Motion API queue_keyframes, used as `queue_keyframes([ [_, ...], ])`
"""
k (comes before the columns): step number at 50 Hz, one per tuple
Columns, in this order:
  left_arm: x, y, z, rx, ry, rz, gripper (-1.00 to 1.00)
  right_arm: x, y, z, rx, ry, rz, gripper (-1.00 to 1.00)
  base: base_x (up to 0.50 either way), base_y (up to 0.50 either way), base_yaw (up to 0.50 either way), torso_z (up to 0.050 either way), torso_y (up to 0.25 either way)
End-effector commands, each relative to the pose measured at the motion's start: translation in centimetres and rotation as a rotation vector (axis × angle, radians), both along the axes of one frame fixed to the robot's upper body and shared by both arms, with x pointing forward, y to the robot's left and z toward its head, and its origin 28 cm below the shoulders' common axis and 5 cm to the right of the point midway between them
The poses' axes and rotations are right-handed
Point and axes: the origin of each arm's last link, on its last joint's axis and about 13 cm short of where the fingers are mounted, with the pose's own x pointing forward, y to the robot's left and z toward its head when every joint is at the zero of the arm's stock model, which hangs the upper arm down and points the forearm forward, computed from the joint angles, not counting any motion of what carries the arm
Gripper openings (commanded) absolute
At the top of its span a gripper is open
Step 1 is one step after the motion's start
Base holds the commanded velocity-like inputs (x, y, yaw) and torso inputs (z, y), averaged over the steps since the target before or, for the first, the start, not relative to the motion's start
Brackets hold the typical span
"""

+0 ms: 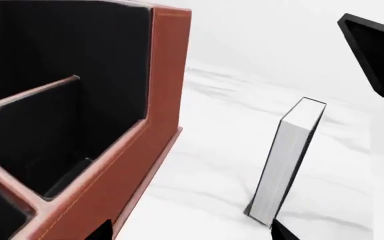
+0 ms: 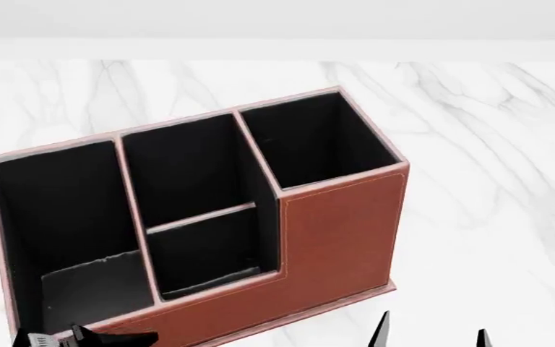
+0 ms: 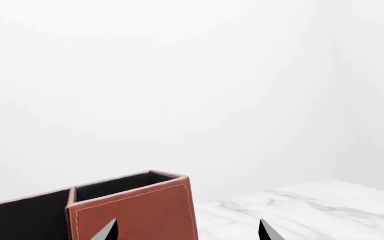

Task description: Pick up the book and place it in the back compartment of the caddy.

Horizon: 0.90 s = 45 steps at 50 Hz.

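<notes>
The caddy (image 2: pixel 335 238) is a reddish-brown box with black-lined cells, standing in the middle of the head view; its corner also shows in the left wrist view (image 1: pixel 158 100) and the right wrist view (image 3: pixel 135 212). The book (image 1: pixel 287 165) stands upright on the marble to the side of the caddy, white page edge facing the left wrist camera; it is out of the head view. My left gripper (image 1: pixel 190 235) is open, one fingertip close to the book's foot, nothing held. My right gripper (image 2: pixel 432 336) is open and empty by the caddy's tall end (image 3: pixel 188 232).
The white marble table (image 2: pixel 490 144) spreads all round the caddy, with a pale wall behind. A black angular shape (image 1: pixel 372 55) juts in above the book in the left wrist view. Part of my left arm (image 2: pixel 80 337) shows at the caddy's low front corner.
</notes>
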Motion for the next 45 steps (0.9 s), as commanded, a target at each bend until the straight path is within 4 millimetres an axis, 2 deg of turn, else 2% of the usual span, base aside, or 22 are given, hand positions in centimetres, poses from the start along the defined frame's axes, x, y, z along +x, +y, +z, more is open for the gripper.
queue_keyframes([
  [1, 0.0, -0.7, -0.3, 0.026, 0.022, -0.066, 1.00, 0.0, 0.0, 0.0, 0.000, -0.001, 0.000, 1.00, 0.00, 0.00, 0.00, 0.000, 0.000],
  [23, 0.2, -2.5, 0.0, 0.057, 0.004, -0.141, 1.00, 0.0, 0.0, 0.0, -0.003, 0.001, 0.003, 1.00, 0.00, 0.00, 0.00, 0.000, 0.000],
  [45, 1.5, -4.6, 0.2, 0.090, -0.029, -0.158, 1.00, 0.0, 0.1, -0.1, -0.006, 0.001, 0.008, 1.00, 0.00, 0.00, 0.00, 0.000, 0.000],
])
